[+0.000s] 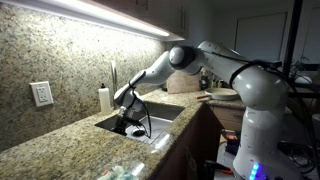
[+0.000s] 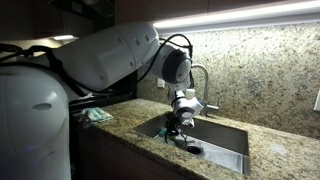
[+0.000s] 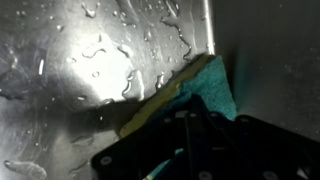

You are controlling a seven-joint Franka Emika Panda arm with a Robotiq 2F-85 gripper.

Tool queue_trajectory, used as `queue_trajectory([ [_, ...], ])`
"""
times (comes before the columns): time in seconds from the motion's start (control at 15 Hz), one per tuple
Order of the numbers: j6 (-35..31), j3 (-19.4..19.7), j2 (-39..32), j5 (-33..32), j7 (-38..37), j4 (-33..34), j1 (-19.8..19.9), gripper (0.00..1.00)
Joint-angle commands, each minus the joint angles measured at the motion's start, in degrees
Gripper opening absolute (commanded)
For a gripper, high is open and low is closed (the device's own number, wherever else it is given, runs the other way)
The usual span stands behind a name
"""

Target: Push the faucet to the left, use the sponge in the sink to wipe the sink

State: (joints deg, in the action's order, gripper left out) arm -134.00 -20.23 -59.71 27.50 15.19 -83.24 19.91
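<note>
1. Far left in an exterior view: wall outlet (image 1: 41, 93), then white soap bottle (image 1: 104, 98) and faucet (image 1: 113, 76), lined up along the back of the granite table (image 1: 50, 140).
2. Mid-frame: fingers (image 1: 129, 120) sunk low into the sink (image 1: 162, 117), with the arm (image 1: 235, 75) reaching in from the right.
3. Up close in the wrist view: wet, droplet-streaked steel at left. Teal sponge (image 3: 205, 90) at right, yellow edge showing, tipped up toward the basin's corner.
4. Apparently clenched on the sponge, its near end lost between the dark fingers. Contact itself only partly in view.
5. Judged to be the wiping step. Best done by pressing down firmly, laying the sponge flatter on the steel, and sweeping long overlapping strokes out from the corner across the wet floor.
6. Unable to read the spout's swing from these angles. Safest to hold the wrist clear of it and of the basin wall at right.
</note>
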Motion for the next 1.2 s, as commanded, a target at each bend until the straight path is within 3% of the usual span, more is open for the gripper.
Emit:
queue_trajectory([
  [0.0,1.04,1.87,-1.4,1.87,1.47,-2.3,-0.71,0.0],
  [1.13,-0.66,15.36,3.25,4.72,-2.08,-3.83,0.69,0.0],
])
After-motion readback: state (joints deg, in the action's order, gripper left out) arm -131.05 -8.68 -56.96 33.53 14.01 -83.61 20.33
